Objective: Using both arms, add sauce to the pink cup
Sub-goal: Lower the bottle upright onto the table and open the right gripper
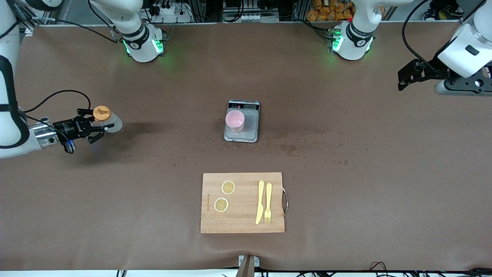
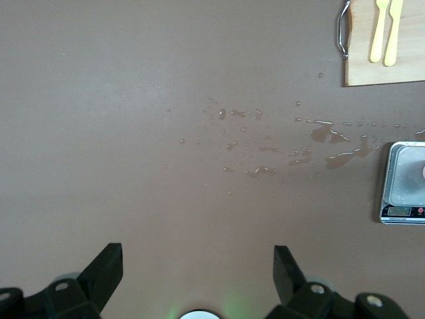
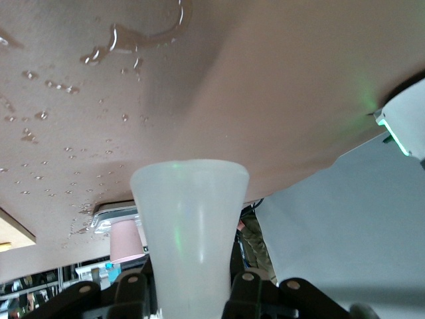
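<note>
The right gripper (image 1: 97, 127) squeezes the sauce bottle (image 1: 107, 119) over the table near the right arm's end. The pink cup (image 1: 235, 120) sits on the scale (image 1: 250, 130) mid-table. The left gripper (image 2: 198, 264) waits, fingers wide apart.
</note>
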`<state>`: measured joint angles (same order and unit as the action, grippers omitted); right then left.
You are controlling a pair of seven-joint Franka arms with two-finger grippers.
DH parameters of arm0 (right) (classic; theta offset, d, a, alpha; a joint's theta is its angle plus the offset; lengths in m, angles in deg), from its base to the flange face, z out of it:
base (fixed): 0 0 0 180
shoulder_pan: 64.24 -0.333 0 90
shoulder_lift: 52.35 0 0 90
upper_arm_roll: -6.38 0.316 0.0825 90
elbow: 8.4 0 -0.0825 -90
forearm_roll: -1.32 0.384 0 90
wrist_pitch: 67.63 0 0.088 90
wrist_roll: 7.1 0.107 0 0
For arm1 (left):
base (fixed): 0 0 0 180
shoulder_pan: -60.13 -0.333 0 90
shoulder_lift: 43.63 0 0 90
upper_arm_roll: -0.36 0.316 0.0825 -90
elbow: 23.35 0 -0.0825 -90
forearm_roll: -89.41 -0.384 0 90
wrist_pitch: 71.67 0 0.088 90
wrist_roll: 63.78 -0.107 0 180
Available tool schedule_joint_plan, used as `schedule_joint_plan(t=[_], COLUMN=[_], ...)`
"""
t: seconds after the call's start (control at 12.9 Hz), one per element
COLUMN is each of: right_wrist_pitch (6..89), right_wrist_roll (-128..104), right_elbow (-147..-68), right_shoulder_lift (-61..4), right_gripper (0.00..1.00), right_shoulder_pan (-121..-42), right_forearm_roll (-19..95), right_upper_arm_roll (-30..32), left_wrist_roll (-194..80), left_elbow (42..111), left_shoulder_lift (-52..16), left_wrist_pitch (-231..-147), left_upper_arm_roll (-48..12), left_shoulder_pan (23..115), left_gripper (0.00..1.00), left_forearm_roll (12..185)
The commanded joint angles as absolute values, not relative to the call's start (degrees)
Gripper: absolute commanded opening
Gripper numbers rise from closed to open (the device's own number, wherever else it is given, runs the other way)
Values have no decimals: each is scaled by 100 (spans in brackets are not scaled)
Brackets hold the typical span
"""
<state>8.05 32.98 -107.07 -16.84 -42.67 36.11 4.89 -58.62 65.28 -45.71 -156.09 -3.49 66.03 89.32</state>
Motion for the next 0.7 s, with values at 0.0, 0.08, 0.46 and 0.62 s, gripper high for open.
schedule_joint_plan(t=[0.0, 0.08, 0.46, 0.62], right_wrist_pitch=[637, 637, 707, 742], right_wrist_roll=[2737, 2614, 2174, 2016], right_elbow=[-10587, -10570, -10508, -10325], right_shoulder_lift=[-1246, -1149, -788, -613], right_gripper=[30, 30, 38, 46], right_shoulder_pan=[-4016, -3990, -3990, -3955], right_forearm_roll=[3780, 3780, 3780, 3736], right_upper_arm_roll=[586, 586, 586, 577], left_wrist_roll=[-5903, -5903, -6000, -6018], left_elbow=[6525, 6525, 6525, 6533], left_shoulder_lift=[-4583, -4583, -4574, -4574], left_wrist_pitch=[-15666, -15666, -15683, -15701], left_upper_arm_roll=[-360, -360, -360, -360], left_shoulder_pan=[6558, 6558, 6523, 6496], left_gripper=[100, 100, 100, 100], left_forearm_roll=[9029, 9029, 9037, 9037])
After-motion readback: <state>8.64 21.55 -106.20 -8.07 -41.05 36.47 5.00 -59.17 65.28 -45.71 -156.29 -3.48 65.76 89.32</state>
